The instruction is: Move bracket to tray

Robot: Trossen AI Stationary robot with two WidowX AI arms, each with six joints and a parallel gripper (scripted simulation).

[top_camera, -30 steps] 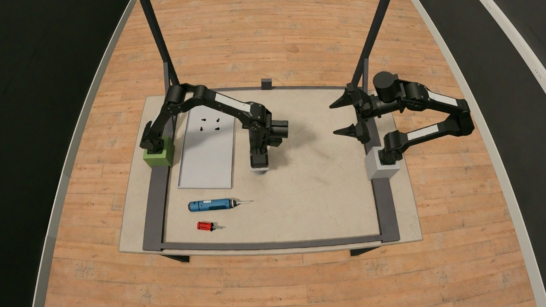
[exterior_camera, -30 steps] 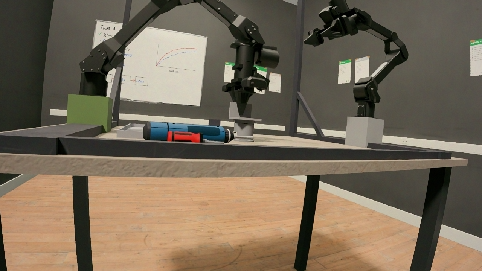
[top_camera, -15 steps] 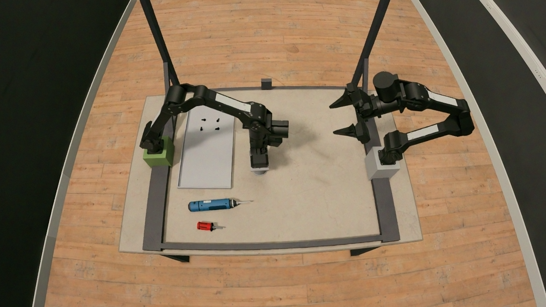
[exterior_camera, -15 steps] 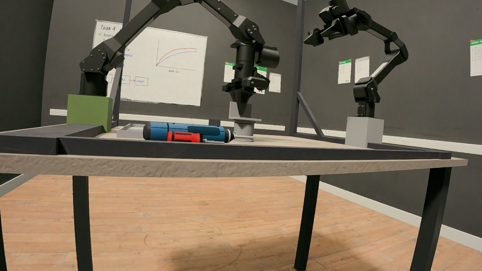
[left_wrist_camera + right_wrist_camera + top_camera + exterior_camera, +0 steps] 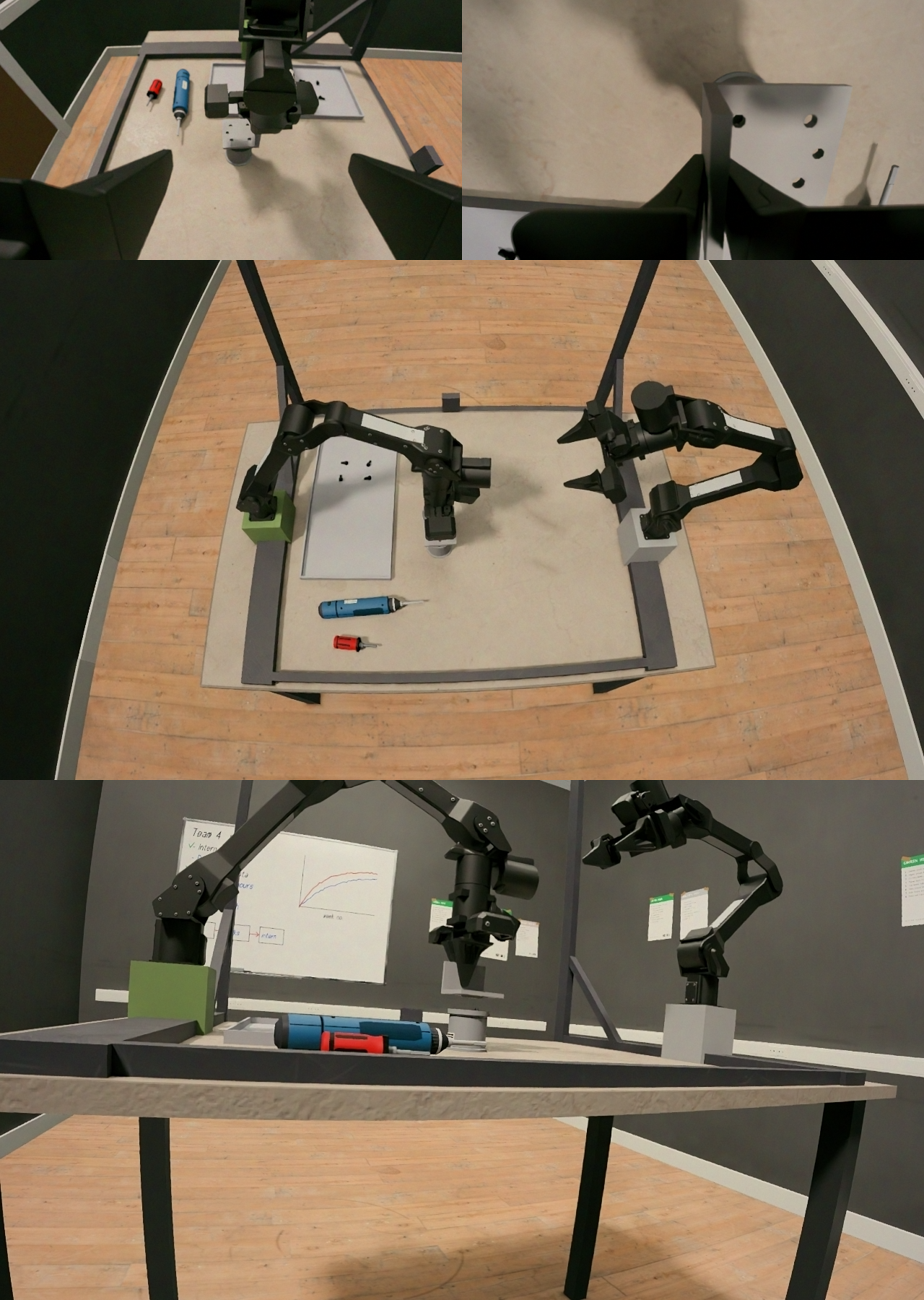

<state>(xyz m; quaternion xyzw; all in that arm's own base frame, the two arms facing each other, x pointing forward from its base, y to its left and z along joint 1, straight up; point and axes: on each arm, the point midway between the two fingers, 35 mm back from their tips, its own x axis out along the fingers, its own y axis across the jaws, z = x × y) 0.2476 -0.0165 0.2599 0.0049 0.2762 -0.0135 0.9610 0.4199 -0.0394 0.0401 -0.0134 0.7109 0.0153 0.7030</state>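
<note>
The grey L-shaped bracket [image 5: 776, 141] has several holes in its flat plate. My right gripper [image 5: 709, 162] is shut on its upright wall. In the exterior view the bracket [image 5: 470, 983] hangs a little above the grey round joint module [image 5: 466, 1028], with a gap between them. The joint module [image 5: 439, 549] stands upright on the table, below my right gripper [image 5: 441, 521]. The grey tray [image 5: 351, 508] lies just beside it. My left gripper [image 5: 573, 458] is open and empty, raised high at the other side of the table, and looks down on the bracket [image 5: 236, 134].
Several small black screws [image 5: 355, 470] lie at the far end of the tray. A blue electric screwdriver [image 5: 364, 607] and a red screwdriver [image 5: 351, 643] lie near the table's front. A dark raised rim [image 5: 452, 674] borders the mat.
</note>
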